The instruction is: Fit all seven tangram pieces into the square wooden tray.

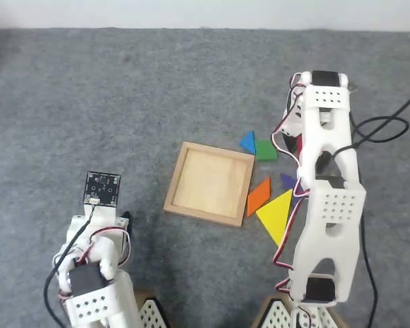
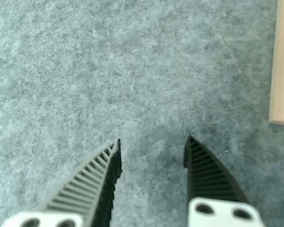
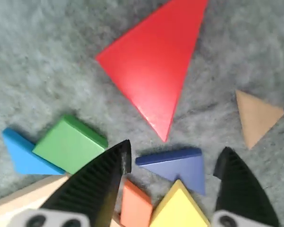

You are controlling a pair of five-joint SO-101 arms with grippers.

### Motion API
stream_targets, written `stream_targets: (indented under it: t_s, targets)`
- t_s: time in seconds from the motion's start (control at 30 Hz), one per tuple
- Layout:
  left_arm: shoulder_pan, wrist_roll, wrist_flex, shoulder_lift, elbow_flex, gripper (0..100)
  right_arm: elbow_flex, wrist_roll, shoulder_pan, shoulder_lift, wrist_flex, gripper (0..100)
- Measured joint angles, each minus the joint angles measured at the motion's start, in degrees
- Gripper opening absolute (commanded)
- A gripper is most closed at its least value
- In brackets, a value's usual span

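Nearest the bases, your left gripper (image 2: 153, 141) hangs released over bare grey carpet (image 2: 85, 56), holding nothing, with the tray (image 1: 208, 183) off to its right; leave it out of this move. On the right side, the yellow triangle (image 1: 277, 214) lies closest to the base, just beside the orange piece (image 1: 258, 195), which sits against the tray's right rim; all seven pieces lie on the carpet outside the tray. Farther out, your right gripper (image 3: 175, 149) hovers spread wide and empty, and the dark blue triangle (image 3: 173, 165) sits directly under the gap between the jaws; that is the relation that matters. Its long edge runs from jaw to jaw, so closing as you stand would, I judge, squeeze it end to end; turn the wrist to pinch across its short width, or expect it to tip. Past it come the green square (image 3: 68, 144) touching the light blue triangle (image 3: 19, 153), then the big red triangle (image 3: 154, 71) and, apart from that, the tan triangle (image 3: 257, 116); the tray lies left of this cluster, so the right arm is the nearer one.
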Motion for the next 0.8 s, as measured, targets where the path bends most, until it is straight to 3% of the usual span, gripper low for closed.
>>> stream_targets:
  t_s: [0.8]
  targets:
    - [0.00,0.00,0.00,0.00,0.00,21,0.00,-5.01,2.73,6.86,-18.81,31.4]
